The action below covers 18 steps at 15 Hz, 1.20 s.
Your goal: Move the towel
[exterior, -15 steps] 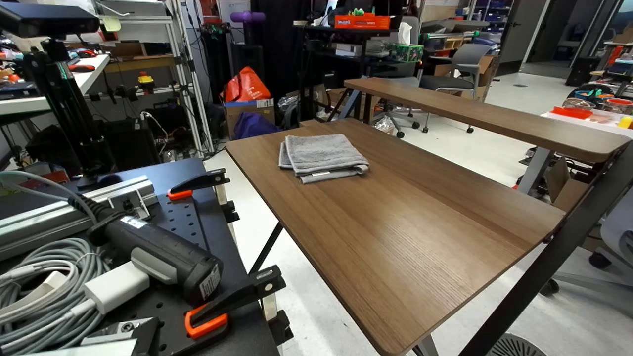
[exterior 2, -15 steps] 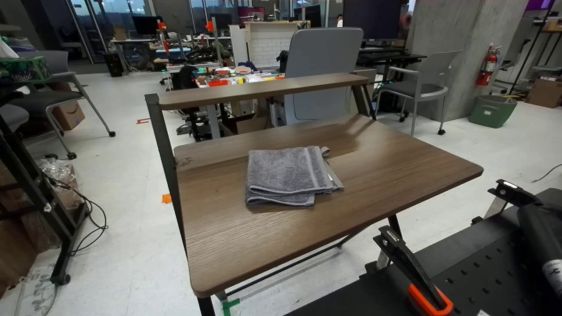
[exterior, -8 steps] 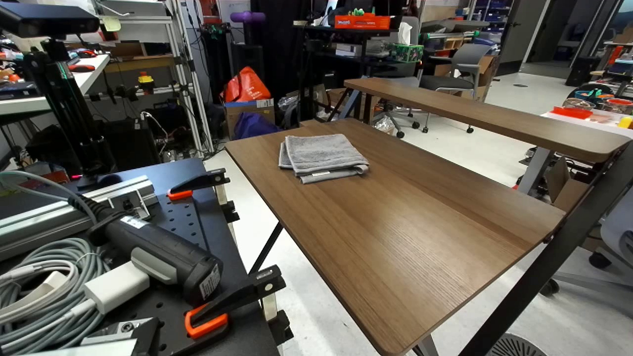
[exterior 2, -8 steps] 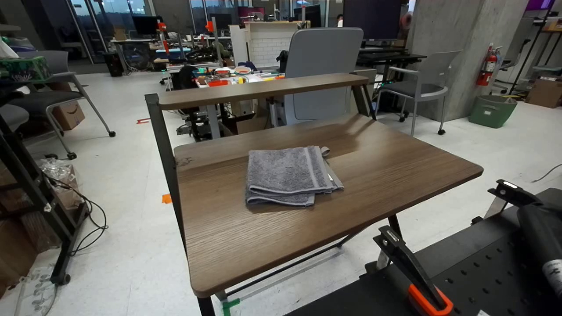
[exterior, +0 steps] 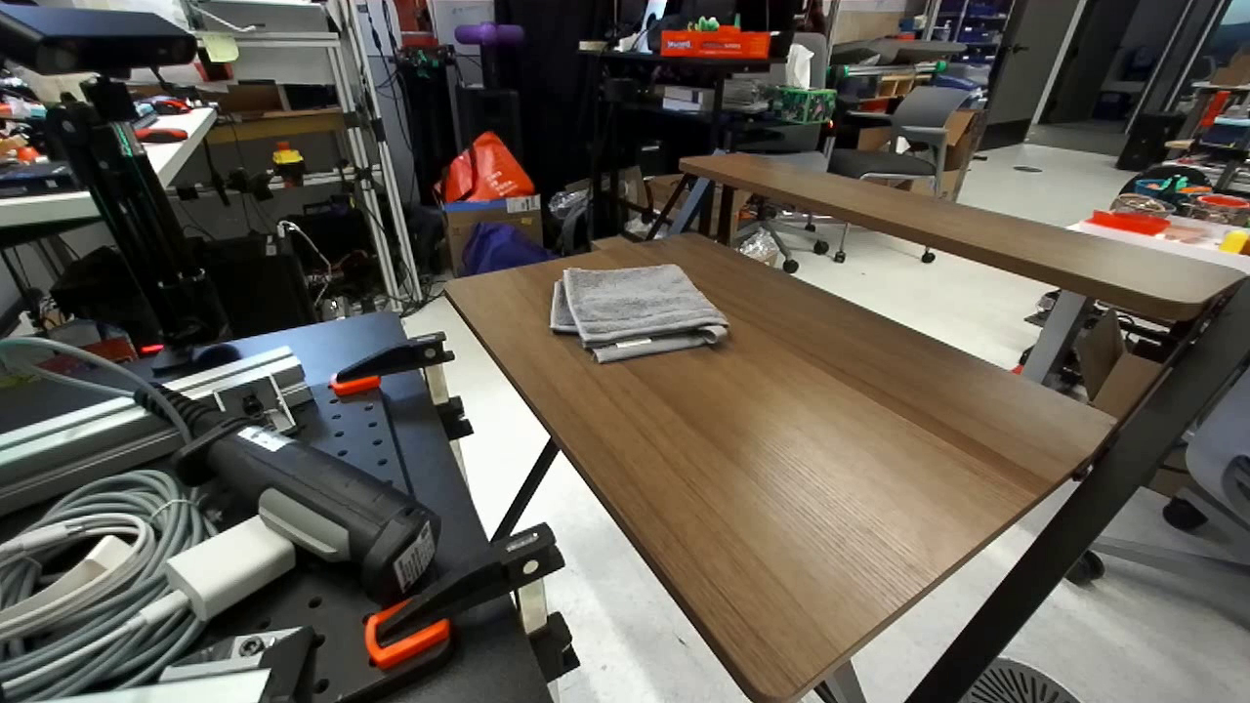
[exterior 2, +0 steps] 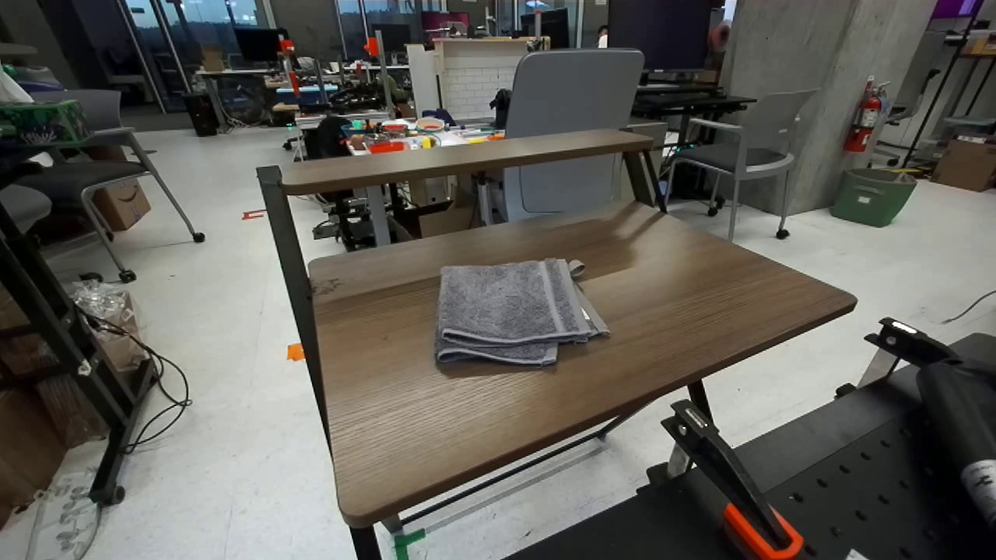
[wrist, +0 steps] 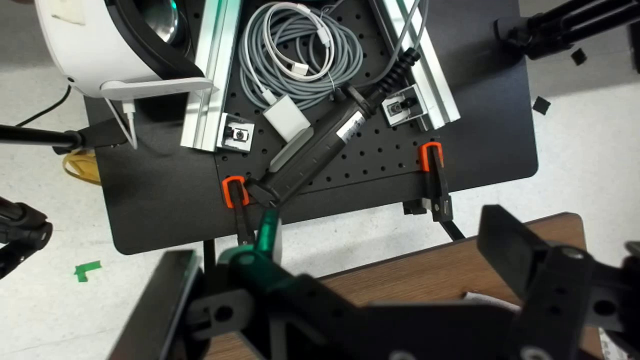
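Wrist view shows the gripper (wrist: 340, 240) spread wide, its fingers (wrist: 512, 250) well apart and partly blurred, seen against a strip of pale floor (wrist: 375, 235) that divides a black table (wrist: 490, 150) from a brown tabletop (wrist: 425, 275); a pale sliver (wrist: 492, 300) on the wood near a fingertip is too slight to name. In both exterior views the towel (exterior 2: 502, 299) lies folded and flat on that tabletop, wholly inside the rim, its layers a little out of line so lower edges peep out. In an exterior view a long run of wood stretches from the towel (exterior: 640, 303), near the far end, to the near rounded corner. In an exterior view a raised shelf (exterior 2: 467, 162) on dark posts (exterior 2: 294, 288) spans the back edge, the towel lower and in front, wood reaching farther to its right than its left. Orange-trimmed clamps (exterior: 469, 589) line the black table's edge facing the tabletop.
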Motion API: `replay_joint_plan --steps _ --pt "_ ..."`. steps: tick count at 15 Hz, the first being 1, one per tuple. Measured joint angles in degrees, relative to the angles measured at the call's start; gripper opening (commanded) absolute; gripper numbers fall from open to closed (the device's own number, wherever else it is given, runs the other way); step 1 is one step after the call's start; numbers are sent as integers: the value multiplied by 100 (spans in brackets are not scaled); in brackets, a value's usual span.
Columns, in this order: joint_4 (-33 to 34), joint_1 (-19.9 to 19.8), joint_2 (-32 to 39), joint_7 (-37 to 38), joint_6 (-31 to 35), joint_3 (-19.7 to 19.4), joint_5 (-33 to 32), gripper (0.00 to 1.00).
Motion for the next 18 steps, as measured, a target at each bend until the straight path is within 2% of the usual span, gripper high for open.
replay_joint_plan --steps 3,7,12,16,18 --pt "-51 12 5 364 178 303 150 100" --pt "-276 211 209 1130 841 1007 378 100" --pt "-523 632 1017 2389 2593 1888 653 100" --pt "-443 810 2133 3439 4237 2423 618 100" --pt "-242 820 2800 4029 4881 2597 370 100"
